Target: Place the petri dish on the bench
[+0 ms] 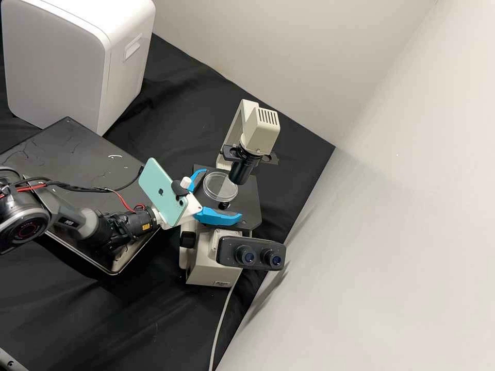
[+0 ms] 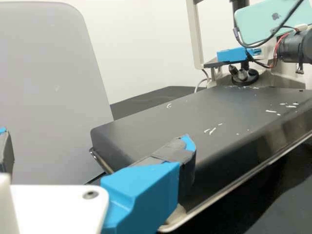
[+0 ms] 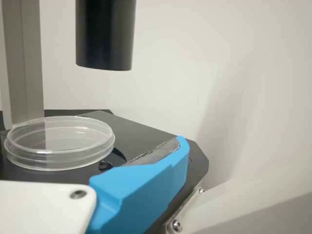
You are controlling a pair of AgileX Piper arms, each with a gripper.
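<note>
Currently the dish sits on the microscope, held by neither gripper.

Nearest, low in the left wrist view, the left gripper [image 2: 95, 139] is spread wide with nothing in it, close before a dark slab [image 2: 219, 126]. At the centre of the high view the right gripper [image 1: 223, 195], a mint phone [image 1: 162, 191] just behind it, is open either side of the clear dish [image 1: 220, 186], not gripping it. The dish lies flat on the black platform [image 1: 250, 203] of the microscope [image 1: 206, 257], beside the black lens tube [image 1: 241, 170]. A white box [image 1: 77, 56] stands upper left.
</note>
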